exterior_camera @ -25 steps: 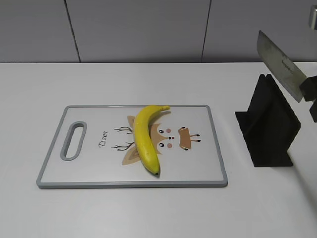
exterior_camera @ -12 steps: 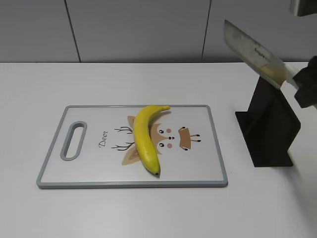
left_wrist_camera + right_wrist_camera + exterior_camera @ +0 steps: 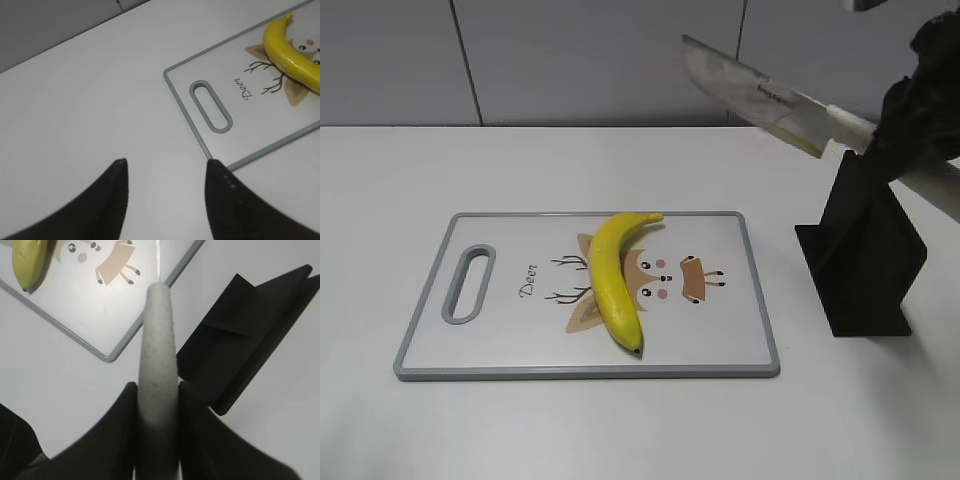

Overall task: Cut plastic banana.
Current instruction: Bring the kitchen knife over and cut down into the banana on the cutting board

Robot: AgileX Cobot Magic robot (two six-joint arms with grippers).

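Note:
The yellow plastic banana (image 3: 613,272) lies on the grey-rimmed cutting board (image 3: 430,295), curved, dark tip toward the front; it also shows in the left wrist view (image 3: 290,47) and its tip in the right wrist view (image 3: 29,262). My right gripper (image 3: 905,110) is shut on the pale handle (image 3: 159,350) of a cleaver, whose blade (image 3: 755,95) hangs in the air above the board's far right corner, pointing left. My left gripper (image 3: 166,165) is open and empty over bare table left of the board's handle slot (image 3: 211,106).
A black knife stand (image 3: 865,255) sits on the table right of the board; it also shows in the right wrist view (image 3: 250,335). A grey panelled wall runs behind the white table.
My right gripper has lifted the cleaver away from the black stand and swung it up and left, toward the board. The banana and board have not moved.

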